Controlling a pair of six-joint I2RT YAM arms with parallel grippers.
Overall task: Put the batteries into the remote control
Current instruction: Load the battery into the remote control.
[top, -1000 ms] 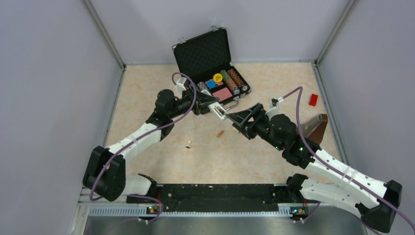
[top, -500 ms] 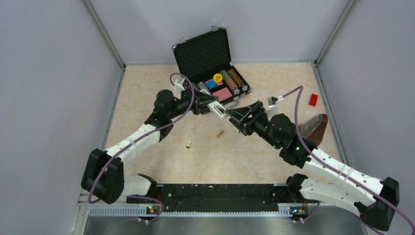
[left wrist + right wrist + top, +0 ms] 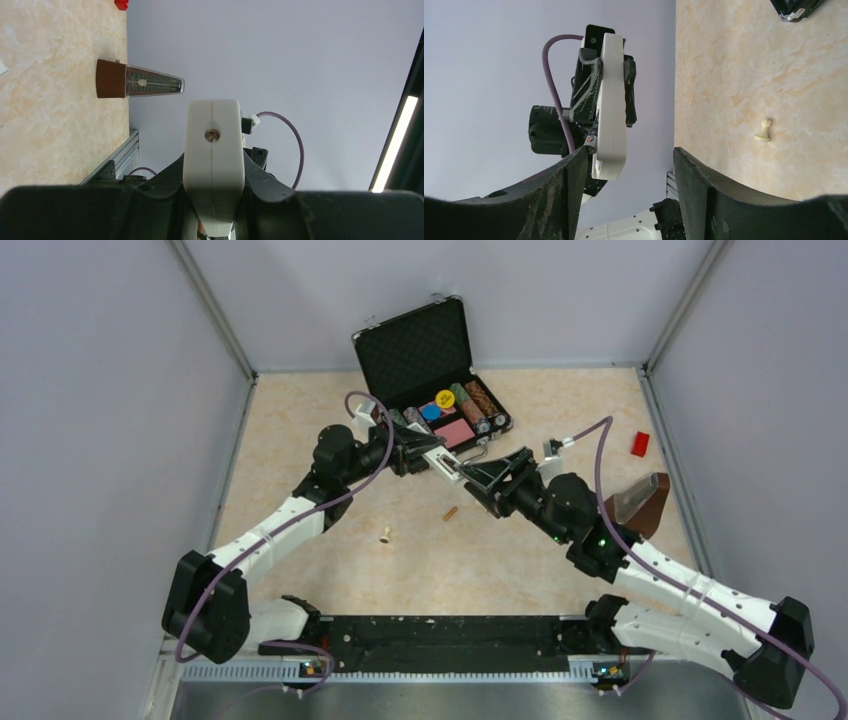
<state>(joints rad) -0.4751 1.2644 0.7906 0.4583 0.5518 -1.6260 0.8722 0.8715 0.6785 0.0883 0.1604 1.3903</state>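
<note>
The slim white rectangular plastic remote control (image 3: 450, 468) is hanging in the air above the middle of the table, just in front of the case. The left gripper (image 3: 430, 456) is clamping it, with its black fingers (image 3: 60, 212) pressing on the bar's two sides, so the free end is pointing at the right arm. In the left wrist view the other end is facing the camera and showing a small metal dot at its centre.

The right gripper (image 3: 472, 485) is facing the bar with its fingers (image 3: 556, 195) spread wide. In the right wrist view the bar's free end is sitting in the gap between them, nearer one finger. I cannot tell whether it is touching that finger.

One small copper-orange cylindrical battery (image 3: 451, 512) is lying on the beige marbled table (image 3: 300, 420), below the two grippers and apart from both. I cannot make out the blackish battery.

A cream rook-shaped chess piece is lying on the table nearer the arm bases, left of the battery.

Behind the grippers, an open black case (image 3: 415, 350) is standing with its lid up and is holding coloured round chips.

To the right, a brown pyramid-shaped metronome with a clear front (image 3: 640, 502) is sitting beside the right arm. A small red block (image 3: 640, 443) is resting farther back near the wall.
</note>
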